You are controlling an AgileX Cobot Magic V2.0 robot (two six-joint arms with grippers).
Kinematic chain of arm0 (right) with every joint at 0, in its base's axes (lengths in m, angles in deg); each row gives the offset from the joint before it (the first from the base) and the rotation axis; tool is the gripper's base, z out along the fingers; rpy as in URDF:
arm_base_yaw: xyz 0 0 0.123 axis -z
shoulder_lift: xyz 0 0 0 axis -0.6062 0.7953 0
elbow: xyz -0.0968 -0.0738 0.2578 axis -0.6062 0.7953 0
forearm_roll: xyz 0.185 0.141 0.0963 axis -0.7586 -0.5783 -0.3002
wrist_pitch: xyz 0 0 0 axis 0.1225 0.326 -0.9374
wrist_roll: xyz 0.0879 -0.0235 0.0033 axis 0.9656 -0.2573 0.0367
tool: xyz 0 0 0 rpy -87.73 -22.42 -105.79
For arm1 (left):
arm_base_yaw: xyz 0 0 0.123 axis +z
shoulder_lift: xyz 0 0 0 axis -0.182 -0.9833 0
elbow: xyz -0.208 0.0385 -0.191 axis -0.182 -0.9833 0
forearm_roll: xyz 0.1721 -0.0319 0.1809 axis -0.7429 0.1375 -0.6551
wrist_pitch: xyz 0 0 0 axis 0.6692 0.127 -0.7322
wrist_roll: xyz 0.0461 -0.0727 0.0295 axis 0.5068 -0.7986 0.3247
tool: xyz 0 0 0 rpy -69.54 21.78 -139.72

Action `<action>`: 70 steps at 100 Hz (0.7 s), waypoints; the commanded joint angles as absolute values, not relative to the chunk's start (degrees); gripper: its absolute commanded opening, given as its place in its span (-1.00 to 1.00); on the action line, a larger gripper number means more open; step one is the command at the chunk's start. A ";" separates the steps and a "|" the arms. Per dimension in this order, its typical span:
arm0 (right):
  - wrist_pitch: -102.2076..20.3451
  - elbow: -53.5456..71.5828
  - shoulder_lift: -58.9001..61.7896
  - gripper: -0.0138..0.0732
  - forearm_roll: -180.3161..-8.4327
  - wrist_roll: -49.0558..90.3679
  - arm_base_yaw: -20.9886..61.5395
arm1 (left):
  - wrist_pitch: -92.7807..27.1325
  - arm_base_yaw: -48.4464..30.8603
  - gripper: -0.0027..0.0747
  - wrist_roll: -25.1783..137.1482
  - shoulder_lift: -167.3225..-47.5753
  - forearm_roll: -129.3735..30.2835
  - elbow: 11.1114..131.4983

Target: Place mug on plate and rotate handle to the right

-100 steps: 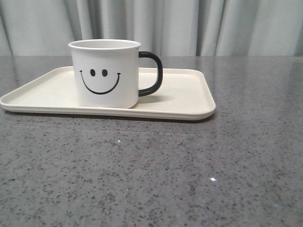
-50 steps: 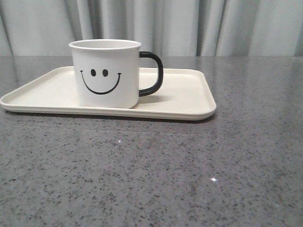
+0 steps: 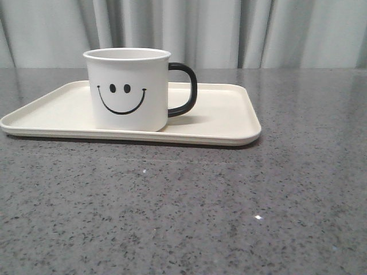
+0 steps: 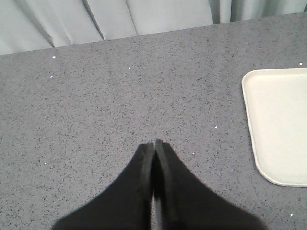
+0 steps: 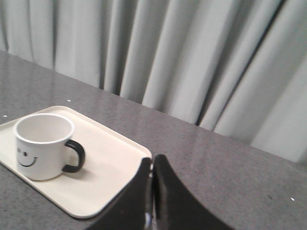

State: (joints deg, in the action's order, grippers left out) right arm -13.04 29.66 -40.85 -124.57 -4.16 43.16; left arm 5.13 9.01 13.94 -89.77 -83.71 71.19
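White cylindrical smiley-face mug (image 3: 127, 89) stands upright on the cream rectangular rimmed plate (image 3: 221, 117) on the grey speckled table (image 3: 183, 206), glossy black handle (image 3: 184, 89) pointing right, left gripper (image 4: 154, 143) and right gripper (image 5: 152, 160) both pinched closed, empty, clear of mug.

Front cam low, close, facing the curtain (image 3: 229, 28). Left wrist cam looks down on the table (image 4: 96, 105); right wrist cam lower, oblique. All three share the plate (image 3: 218, 114).
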 commanded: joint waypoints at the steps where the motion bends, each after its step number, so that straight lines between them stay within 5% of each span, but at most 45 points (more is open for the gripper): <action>1: -21.39 31.73 -41.59 -0.82 -123.27 -3.24 42.48 | -0.84 8.60 -0.98 13.21 -87.86 -84.09 70.21; 70: -24.36 35.31 -41.80 -0.82 -118.28 -3.12 39.16 | -2.03 8.83 -0.98 13.07 -79.98 -83.00 60.74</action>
